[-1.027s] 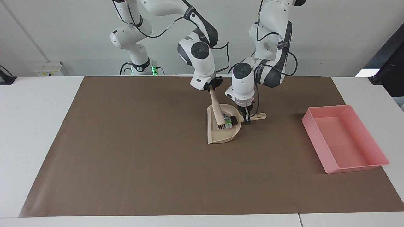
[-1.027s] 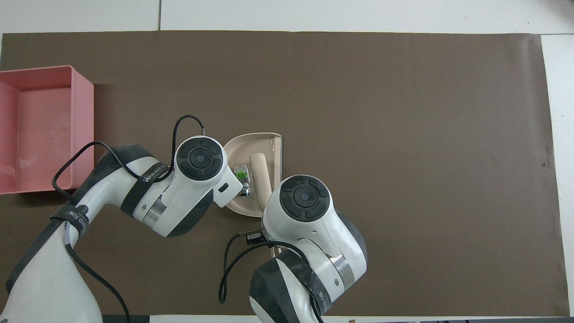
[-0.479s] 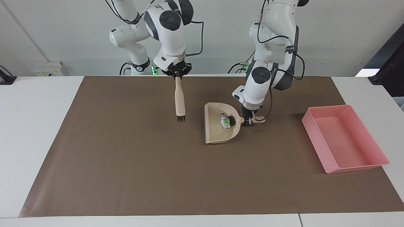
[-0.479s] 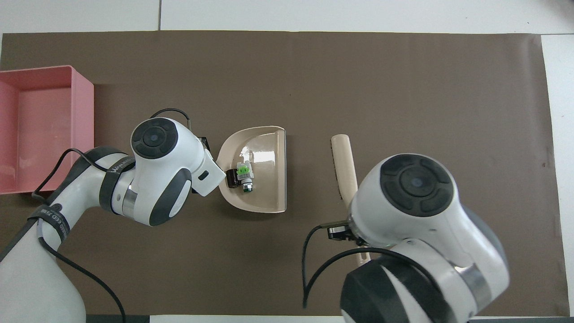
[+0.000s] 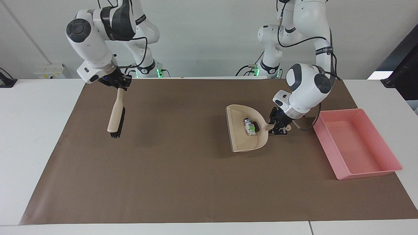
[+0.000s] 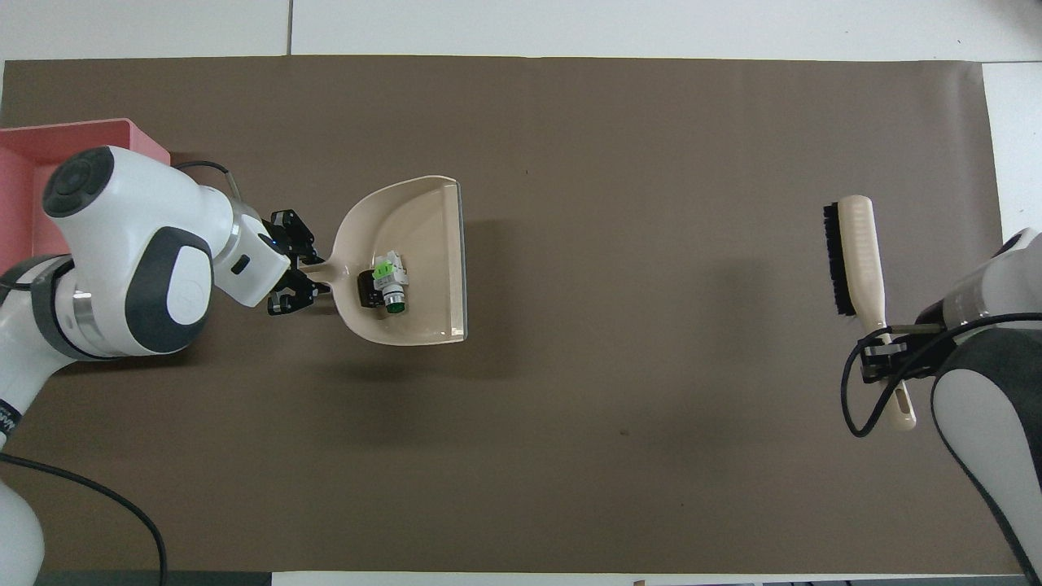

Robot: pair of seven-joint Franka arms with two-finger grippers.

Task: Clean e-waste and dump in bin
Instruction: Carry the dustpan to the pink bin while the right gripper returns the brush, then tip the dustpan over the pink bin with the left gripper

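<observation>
The e-waste lies in a beige dustpan (image 5: 240, 140): a white-grey block with a green patch (image 5: 249, 127) and a small dark piece (image 5: 256, 127) beside it. My left gripper (image 5: 280, 126) is shut on the dustpan's handle and holds the pan a little above the brown mat, beside the pink bin (image 5: 369, 174). In the overhead view the left gripper (image 6: 293, 273) holds the dustpan (image 6: 423, 220) with the block (image 6: 391, 281) and the dark piece (image 6: 369, 290) inside. The bin (image 6: 81, 126) is partly hidden under the arm. My right gripper (image 5: 119, 83) is shut on a beige brush (image 5: 116, 114).
The brush (image 6: 855, 252) hangs from the right gripper (image 6: 891, 354) over the mat at the right arm's end of the table, bristles facing the dustpan. The brown mat (image 5: 183, 176) covers most of the white table.
The right gripper lifted the brush out of the dustpan and swung it to the right arm's end. The left gripper raised the dustpan and carried it toward the bin.
</observation>
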